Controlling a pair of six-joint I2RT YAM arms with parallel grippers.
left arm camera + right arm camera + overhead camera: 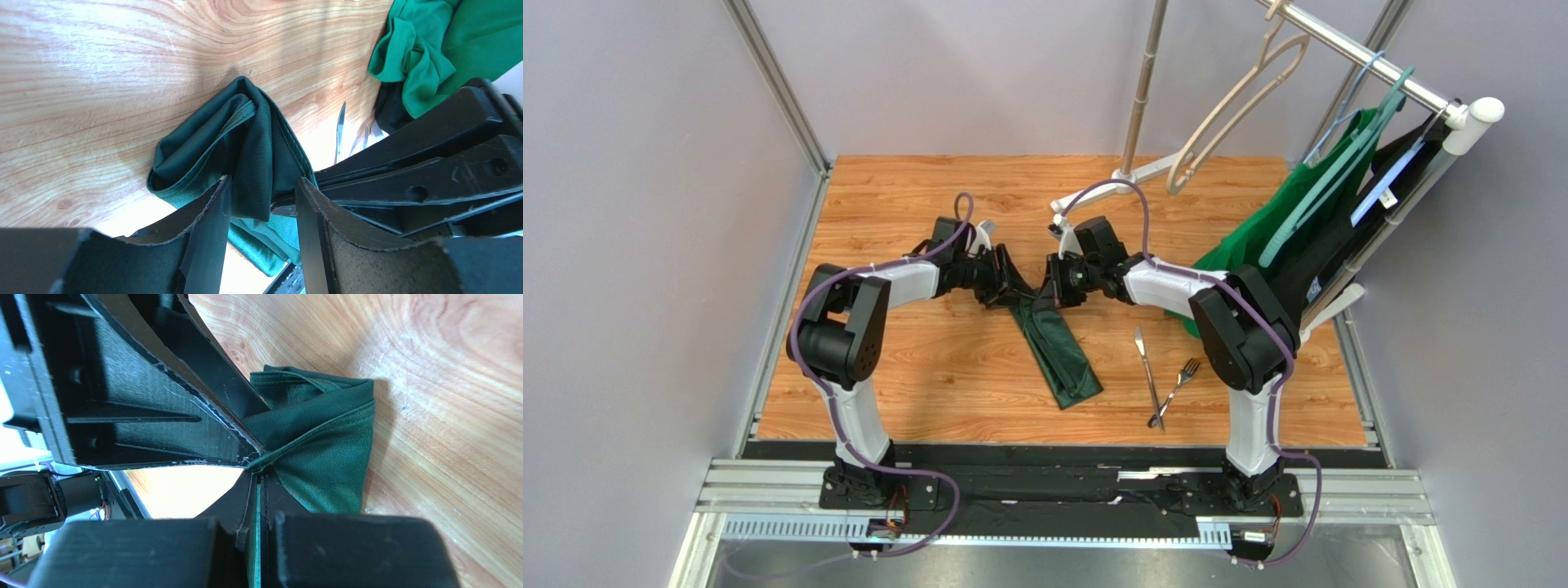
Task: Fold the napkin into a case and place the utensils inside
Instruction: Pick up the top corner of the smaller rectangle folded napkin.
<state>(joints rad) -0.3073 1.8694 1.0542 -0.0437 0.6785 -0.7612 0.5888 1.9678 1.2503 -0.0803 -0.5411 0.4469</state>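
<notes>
Napkin (1063, 355) lies as a long narrow strip on the counter (891, 380). Its far end is gathered up between the two pincers, and its long axis trails from them back toward the bases. Right pincer (258, 478) is pressed together on a cloth corner. Left pincer (263, 184) stands spread around a fold, seemingly not gripping it. Utensils (1163, 374) lie beside the right arm, the nearer one. Bare counter opens on the left pincer's side.

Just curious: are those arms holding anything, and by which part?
The right fingers pinch the soft dark green cloth napkin by its far end's edge; the left fingers straddle a fold, unclamped.
</notes>
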